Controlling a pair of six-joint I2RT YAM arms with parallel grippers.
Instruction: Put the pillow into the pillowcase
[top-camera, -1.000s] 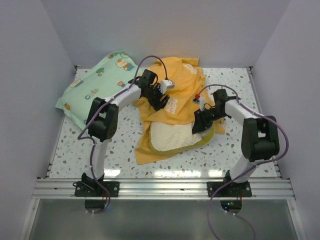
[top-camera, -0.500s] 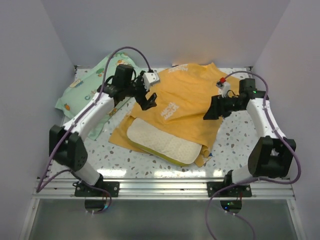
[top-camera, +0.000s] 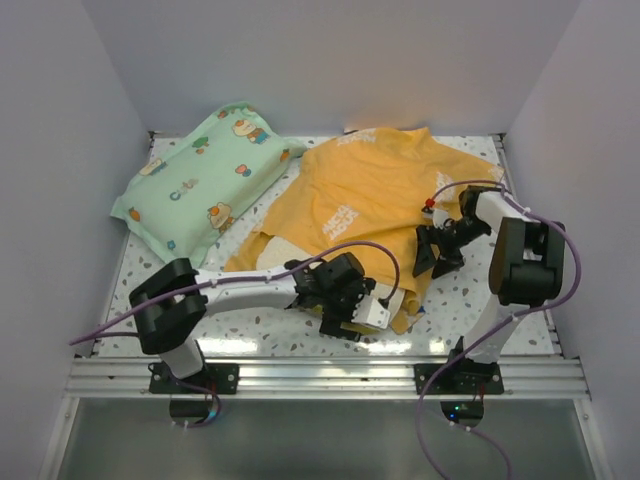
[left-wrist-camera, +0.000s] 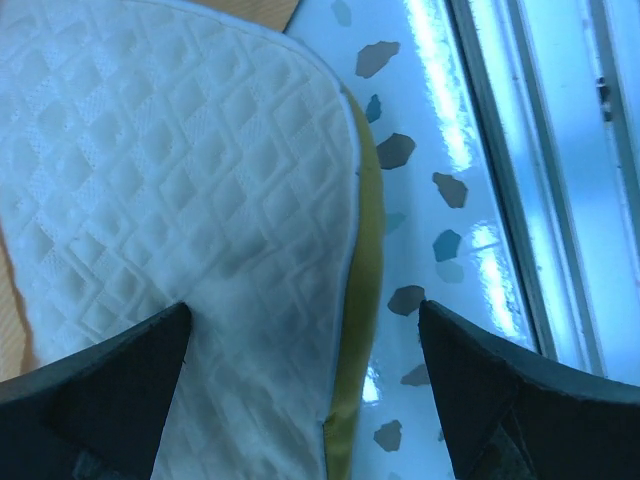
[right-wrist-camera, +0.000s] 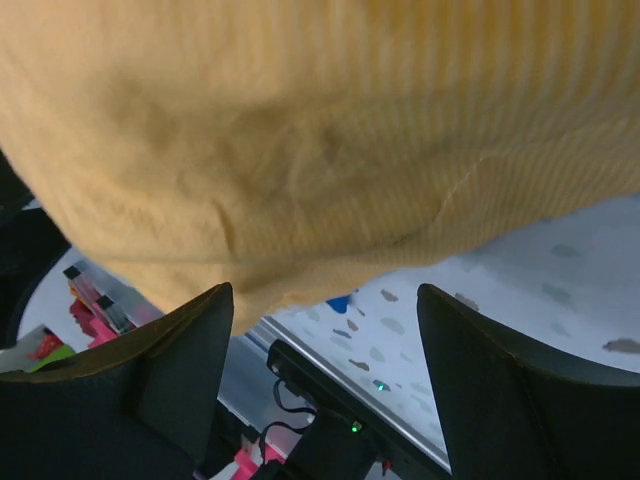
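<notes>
Two wide-open grippers, insertion part-done: left gripper (left-wrist-camera: 303, 310) over the exposed edge of the pillow (left-wrist-camera: 200, 180), right gripper (right-wrist-camera: 325, 290) at the pillowcase (right-wrist-camera: 300, 150) hem; next, likely grasp and push inward.

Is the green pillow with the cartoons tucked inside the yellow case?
No, the green cartoon pillow lies uncovered at the far left, beside the orange-yellow pillowcase, not in it.

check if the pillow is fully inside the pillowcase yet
Not fully in: the pillow has its quilted cream near edge bare, while the orange pillowcase covers the rest.
</notes>
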